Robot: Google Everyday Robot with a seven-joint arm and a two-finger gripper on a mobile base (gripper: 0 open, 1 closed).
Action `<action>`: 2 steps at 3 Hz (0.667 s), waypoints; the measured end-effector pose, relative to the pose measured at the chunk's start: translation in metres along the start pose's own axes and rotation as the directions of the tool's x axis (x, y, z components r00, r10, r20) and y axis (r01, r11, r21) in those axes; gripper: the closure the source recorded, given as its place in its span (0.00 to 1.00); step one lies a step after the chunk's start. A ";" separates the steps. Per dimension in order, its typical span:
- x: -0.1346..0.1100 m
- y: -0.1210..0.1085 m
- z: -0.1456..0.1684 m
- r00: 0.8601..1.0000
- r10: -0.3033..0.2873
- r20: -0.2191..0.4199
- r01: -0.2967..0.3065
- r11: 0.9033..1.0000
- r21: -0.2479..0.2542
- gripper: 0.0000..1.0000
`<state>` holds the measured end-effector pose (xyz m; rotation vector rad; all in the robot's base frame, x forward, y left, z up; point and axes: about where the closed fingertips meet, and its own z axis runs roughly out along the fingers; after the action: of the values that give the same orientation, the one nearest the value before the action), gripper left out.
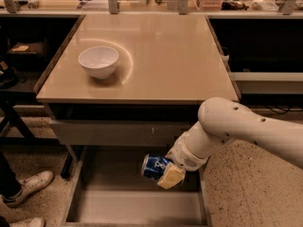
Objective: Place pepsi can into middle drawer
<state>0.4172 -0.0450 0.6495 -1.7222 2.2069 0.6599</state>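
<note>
- Camera view has the fingers (172,176) pinching the can (154,166). It lies on its side and juts out past them, hanging over the open drawer (137,206) below the fingers and apparently not yet on its floor.
- The fingers seem to hold only one end of the can, so it could swivel or slip free before it is low enough.
- If let go from this height, a round can on its side would likely bounce or roll along the flat floor.
- A closed drawer front (113,132) sits just above the fingers, and the open drawer's side wall is just beside them. The wrist could knock either on the way down.
- Only one pale finger shows; the other is hidden behind the can, so how deep the grip goes cannot be told.
- The drawer's near edge is cut off below the fingers, and its back is lost in shadow under the desk (165,56).
- The bowl (98,61) stands on the desk well above the fingers, apart from all this.
</note>
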 end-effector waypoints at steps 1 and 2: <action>0.000 0.000 0.000 1.000 0.000 0.000 0.000 1.000 0.000 1.00; 0.003 0.004 0.037 0.999 0.032 0.037 -0.031 0.999 -0.043 1.00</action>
<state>0.4095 -0.0284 0.6169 -1.6842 2.2139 0.7461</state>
